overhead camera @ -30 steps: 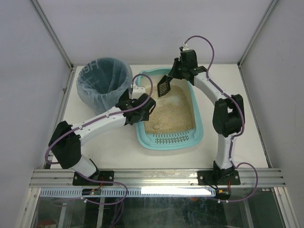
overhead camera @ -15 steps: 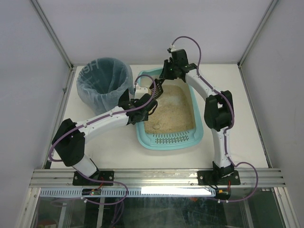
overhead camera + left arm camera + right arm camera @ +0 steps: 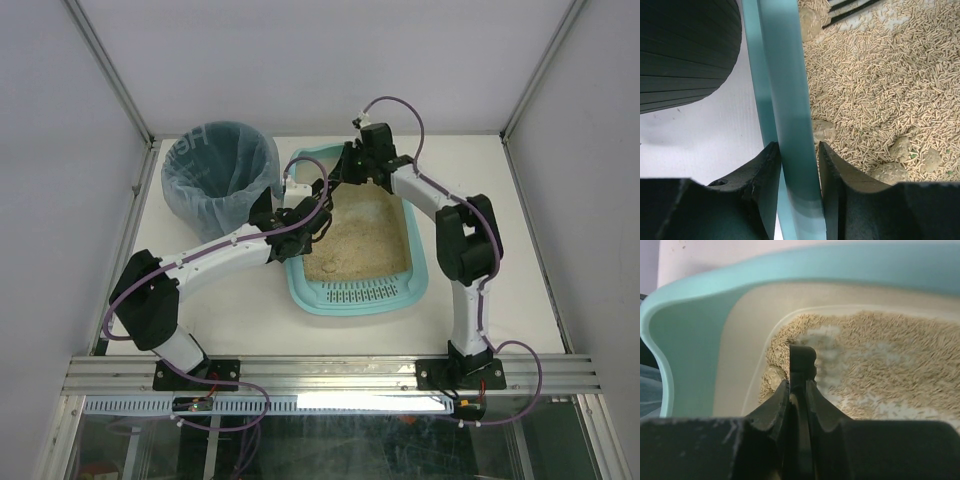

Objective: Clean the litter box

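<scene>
Seen from above, two white robot arms are bolted at the near edge of a white table (image 3: pixel 500 300). The left arm leans out to a bent elbow on the left. Its forearm then runs low, to the right and away, to the left side of the litter box (image 3: pixel 420 270). The left gripper (image 3: pixel 797 147) straddles the light teal rim there, one finger inside and one outside, both pressed against the plastic.

The litter box lies in the middle of the table. Its slotted grate (image 3: pixel 357 292) is at the near end, and beige pellet litter (image 3: pixel 880 75) fills the rest. Several rounded clumps (image 3: pixel 824 131) sit in the litter near the left wall.

The right arm rises from its base at the near right to a high elbow. It then reaches away and left across the box, with the wrist tipped down toward the far left corner. The right gripper (image 3: pixel 797 385) has its fingers closed tight on the handle of a black scoop (image 3: pixel 802 356), whose end rests in the litter.

Beyond the left arm, just beside the box's far left corner, stands a round dark bin (image 3: pixel 220 165) with a bluish bag liner.
</scene>
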